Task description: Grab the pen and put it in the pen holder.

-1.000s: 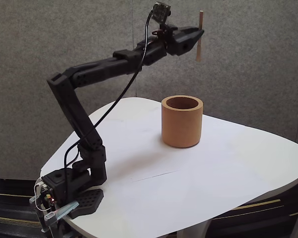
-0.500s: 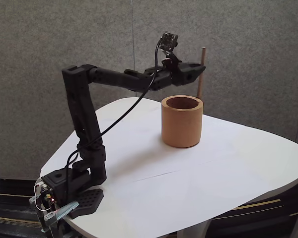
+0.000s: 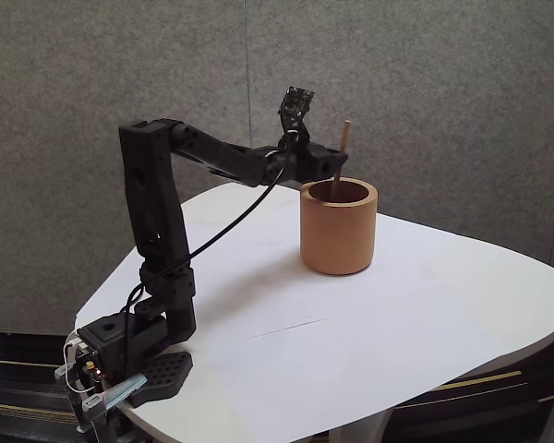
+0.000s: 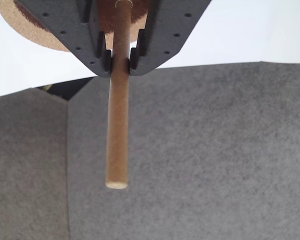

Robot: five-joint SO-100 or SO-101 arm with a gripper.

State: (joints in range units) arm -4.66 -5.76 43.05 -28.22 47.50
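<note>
At the left of the fixed view the arm's base sits clamped at the lower-left corner of the white table (image 3: 286,360), its upright link rising to the upper left of the frame and the forearm reaching right toward the centre. A second ago that forearm was stretched high, with the pen held well above the cup; half a second ago it had dropped so the pen hung just behind the cup's far rim. Now it has come lower again and drawn in.

At the centre of the frame, the gripper (image 3: 328,166) is clenched on the pen (image 3: 343,148), which stands almost upright with its upper end poking above the fingers and its lower end dipping past the rim of the pen holder (image 3: 339,228). The wrist view agrees: near the top of that frame both dark jaws pinch the pen (image 4: 117,130) between them, its free end pointing toward the lower middle, and the cork-coloured pen holder (image 4: 20,22) shows behind the jaws at the upper left.

I judge the insertion under way and the task nearly done; what remains is to let go and lift clear. Whether the lower tip touches the cup's floor cannot be seen.

No brand, label or writing is readable.
</note>
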